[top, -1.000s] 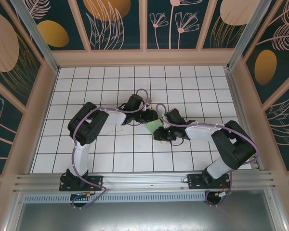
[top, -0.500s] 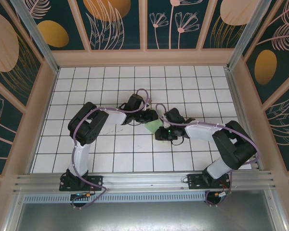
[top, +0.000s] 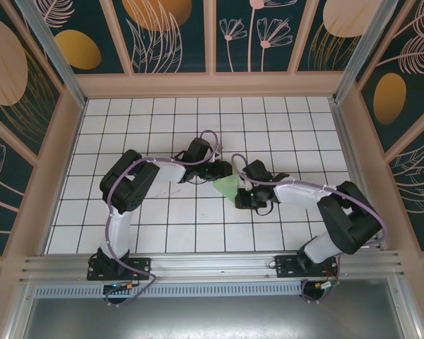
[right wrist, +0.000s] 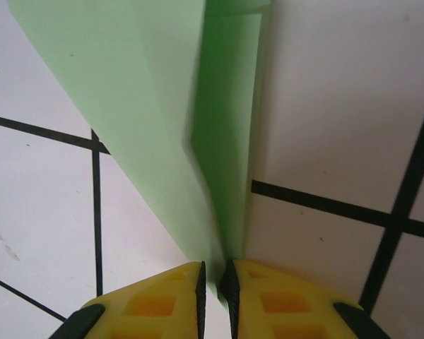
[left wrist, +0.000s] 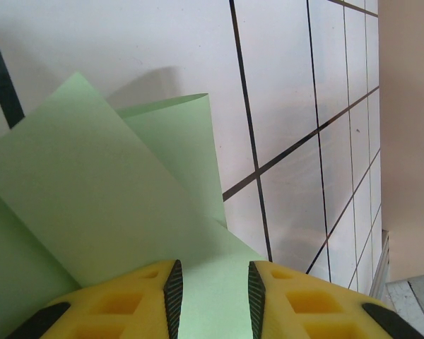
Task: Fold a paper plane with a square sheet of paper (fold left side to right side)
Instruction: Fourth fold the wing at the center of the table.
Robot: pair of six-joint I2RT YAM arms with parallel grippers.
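The square sheet of paper (top: 228,186) is pale mint green and partly folded, lying on the tiled table between my two grippers. My left gripper (top: 221,171) is at its far left edge. In the left wrist view the left gripper (left wrist: 212,289) has its jaws apart over the paper (left wrist: 92,191), which spreads flat under them with one flap curling up. My right gripper (top: 242,198) is at the sheet's near right corner. In the right wrist view the right gripper (right wrist: 215,282) has its pads nearly together on a raised fold of the paper (right wrist: 141,92).
The white tiled table (top: 162,127) has black grid lines and is boxed in by a wooden rim and patterned walls (top: 49,42). Both arm bases sit on the metal rail (top: 212,265) at the near edge.
My right gripper has closed down on the paper's fold and shifted slightly right, so more green shows between the grippers. The left gripper has stayed put.
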